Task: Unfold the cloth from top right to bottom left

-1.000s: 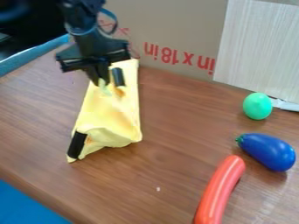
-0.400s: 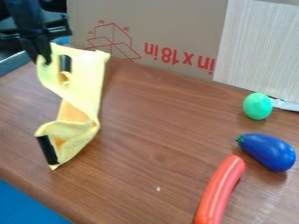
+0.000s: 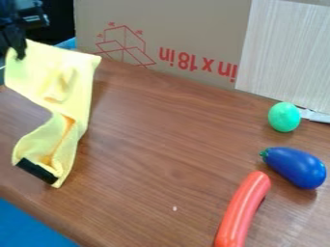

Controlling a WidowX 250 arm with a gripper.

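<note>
My gripper (image 3: pixel 15 52) is at the upper left, beyond the table's left edge, shut on the top left part of the yellow cloth (image 3: pixel 55 82). The cloth's upper part is lifted and spread out, while its middle narrows and twists. Its lower end lies on the table near the left front edge, folded over, with a black patch at the bottom left corner.
On the brown table (image 3: pixel 155 159) at the right are a green egg-shaped toy (image 3: pixel 284 116), a blue toy eggplant (image 3: pixel 295 167) and a red sausage-like toy (image 3: pixel 243 210). A cardboard box (image 3: pixel 168 29) and a pale board (image 3: pixel 287 53) stand along the back.
My gripper has moved left and up, pulling the cloth with it. The cloth's top has risen and widened, and its lower end has slid left.
</note>
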